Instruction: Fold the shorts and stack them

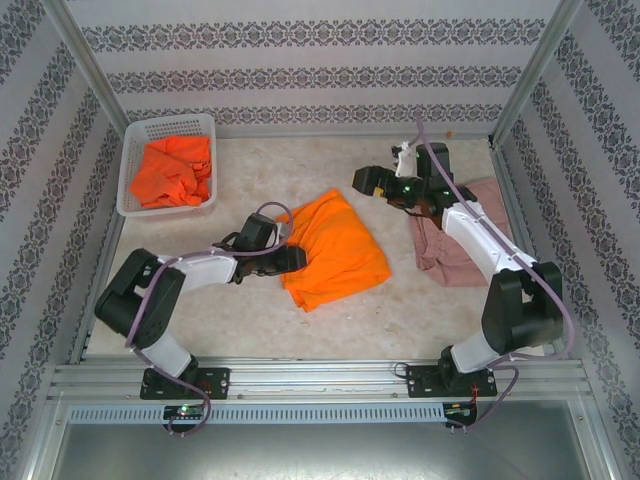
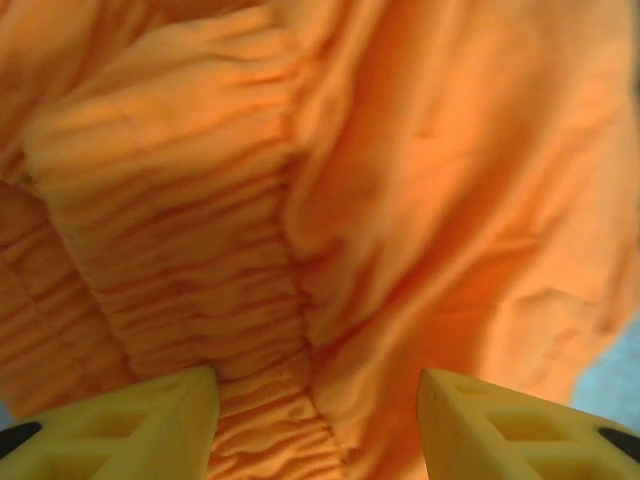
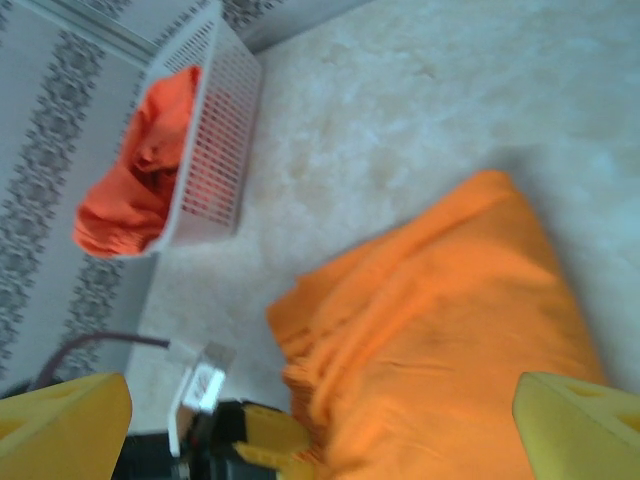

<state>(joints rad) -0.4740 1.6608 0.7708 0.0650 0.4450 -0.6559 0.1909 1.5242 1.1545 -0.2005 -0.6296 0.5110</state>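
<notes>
Nearest, the left gripper [image 1: 291, 257] lies low at the left edge of the orange shorts [image 1: 336, 250]. These shorts rest in the middle of the table [image 1: 300, 165], folded to a rough rectangle. In the left wrist view its yellow fingers [image 2: 130, 425] stand apart, and the gathered elastic waistband [image 2: 200, 250] runs into the gap between them. The fingertips show above the lower border, but I cannot tell if they touch the cloth.

A little farther, the right gripper [image 1: 372, 181] hangs over the table, just beyond the far right corner of the orange shorts. Its fingers [image 3: 60, 420] are spread wide, with nothing held between them. The right wrist view is blurred; at the near edge of the orange cloth it shows a dark and yellow shape that seems to be the left gripper.

The pink shorts [image 1: 440, 255] lie at the right side of the table, close to the side wall. The right arm [image 1: 480, 240] covers a large part of them, so their outline is hard to make out.

In the far left corner stands a white perforated basket [image 1: 127, 175] with a crumpled heap of orange shorts [image 1: 175, 170] inside. How many pairs are in it I cannot tell.

Behind, the back wall [image 1: 300, 60] carries bands of dark ornament.
</notes>
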